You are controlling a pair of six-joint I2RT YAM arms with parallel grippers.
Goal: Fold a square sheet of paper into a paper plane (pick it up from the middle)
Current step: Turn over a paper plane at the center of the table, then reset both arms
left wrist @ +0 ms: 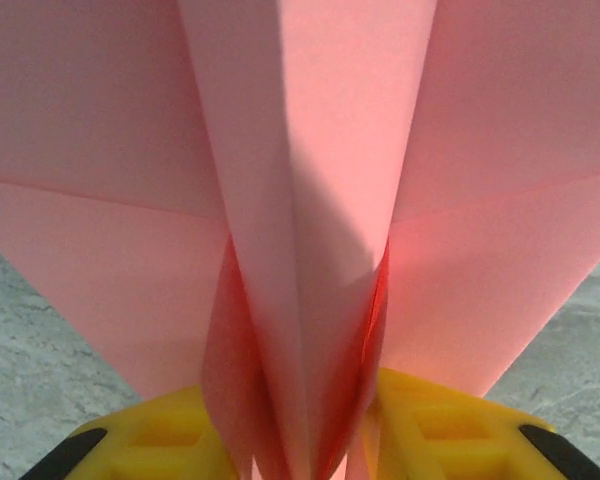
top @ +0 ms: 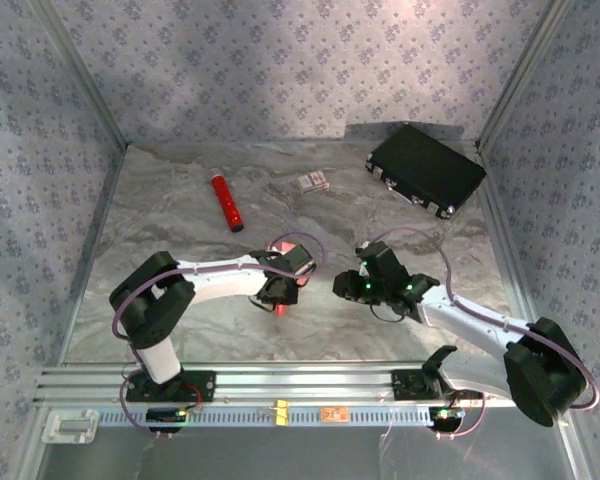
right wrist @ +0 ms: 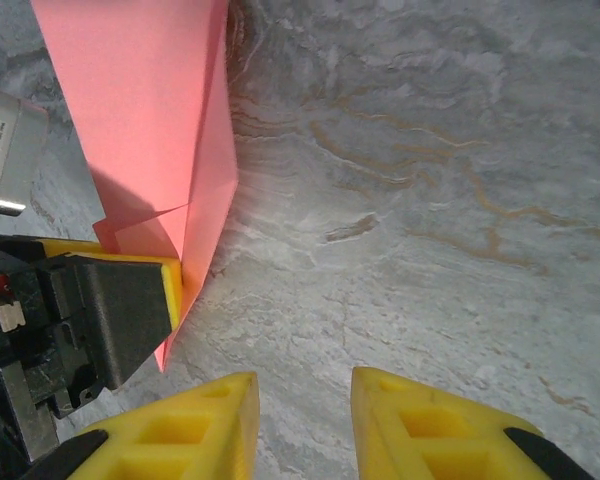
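A glossy red cylinder (top: 227,203) with a white end lies on the marbled table (top: 180,330), far to the left of the black case (top: 426,170) and slightly nearer the arms. Left of the case and well toward the near edge, the left gripper (top: 278,298) is opening around the paper plane (top: 289,246). The overhead view shows little of the plane beyond a pink patch above the wrist and a red sliver below the fingers, so its tilt there is hard to judge.

The left wrist camera is plainer. The plane (left wrist: 310,200) rises from between the yellow fingers (left wrist: 150,445) with its centre fold loose between them. Two pink wings spread to either side, each crossed by a diagonal crease. In the right wrist camera the same plane (right wrist: 140,110) stands at the left of the picture, its lower edge caught against a yellow-and-black finger (right wrist: 130,310) of the left gripper.

A small white-and-red printed card (top: 314,181) lies flat just left of the case, apart from it. The right gripper (top: 348,287) hangs on the near side of the case, not touching the paper. Its yellow fingers (right wrist: 430,430) stand apart with bare table between them, holding nothing.
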